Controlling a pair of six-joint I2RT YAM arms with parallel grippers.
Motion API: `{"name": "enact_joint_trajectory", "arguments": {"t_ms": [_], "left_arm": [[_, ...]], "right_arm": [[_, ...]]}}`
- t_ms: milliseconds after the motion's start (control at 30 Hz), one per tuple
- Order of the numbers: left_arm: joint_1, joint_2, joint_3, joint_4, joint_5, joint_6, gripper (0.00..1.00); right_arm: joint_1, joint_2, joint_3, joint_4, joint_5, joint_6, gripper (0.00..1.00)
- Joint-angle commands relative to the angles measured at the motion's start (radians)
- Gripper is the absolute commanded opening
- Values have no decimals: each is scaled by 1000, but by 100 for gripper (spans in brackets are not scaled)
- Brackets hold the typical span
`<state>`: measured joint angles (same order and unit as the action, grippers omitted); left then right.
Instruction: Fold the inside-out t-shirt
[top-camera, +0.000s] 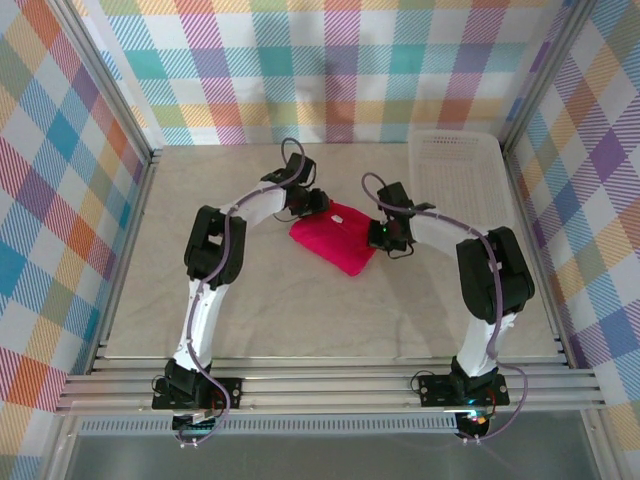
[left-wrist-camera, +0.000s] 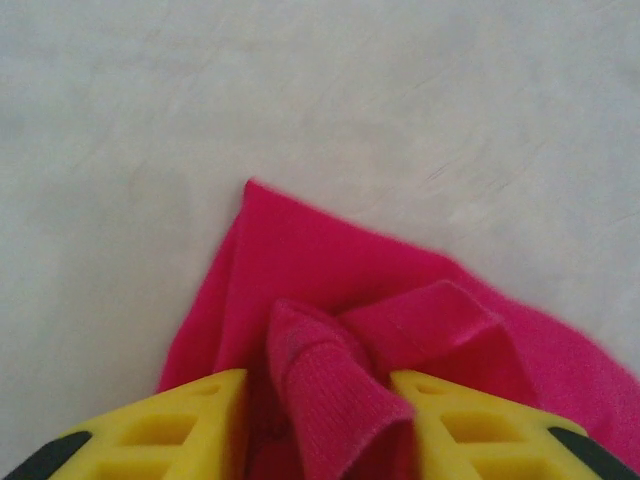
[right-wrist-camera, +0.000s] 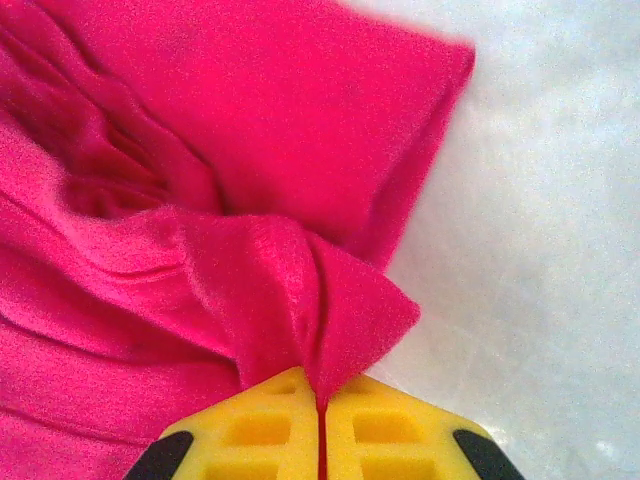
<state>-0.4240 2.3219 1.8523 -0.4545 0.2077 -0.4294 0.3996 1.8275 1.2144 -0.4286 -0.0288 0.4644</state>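
the t-shirt (top-camera: 338, 240) lies folded small on the table (top-camera: 300, 320), between both claws. the left claw (left-wrist-camera: 318, 415) stands released astride a cloth ridge; the right claw (right-wrist-camera: 322, 405) clenches a corner. best lift the left straight up, so nothing drags.

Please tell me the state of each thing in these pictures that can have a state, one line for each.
inside-out t-shirt: folded into a small bundle, lying creased on the table.
left gripper: fingers apart, with a raised fold of the t-shirt between them.
right gripper: fingers shut on an edge of the t-shirt.
white basket: upright at the far right, looks empty.
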Motion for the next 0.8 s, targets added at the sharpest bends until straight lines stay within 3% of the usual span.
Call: {"name": "enact_joint_trajectory", "arguments": {"t_ms": [0,67,200,233,367,433,667,767], "left_arm": [[20,-118,-53,-52,-44,13,42],[22,-154,-74,-62,-70,25,44],[24,-219,-86,-128,-135,42,63],[26,-236,-90,-142,-147,45,67],[60,-318,-121,-204,-160,29,94],[90,-368,-150,-219,-133,8,98],[151,-638,-415,-122,-63,-88,100],[159,-717,-517,-89,-53,-116,100]], "right_arm": [[3,-27,124,-107,45,-62,0],[0,4,179,-133,54,-67,1],[-9,96,249,-156,61,-74,7],[-13,121,267,-173,62,-76,12],[-16,159,357,-276,57,-83,50],[-13,112,351,-289,50,-79,63],[53,-19,344,-346,48,-54,65],[88,-6,317,-239,-74,-18,65]]}}
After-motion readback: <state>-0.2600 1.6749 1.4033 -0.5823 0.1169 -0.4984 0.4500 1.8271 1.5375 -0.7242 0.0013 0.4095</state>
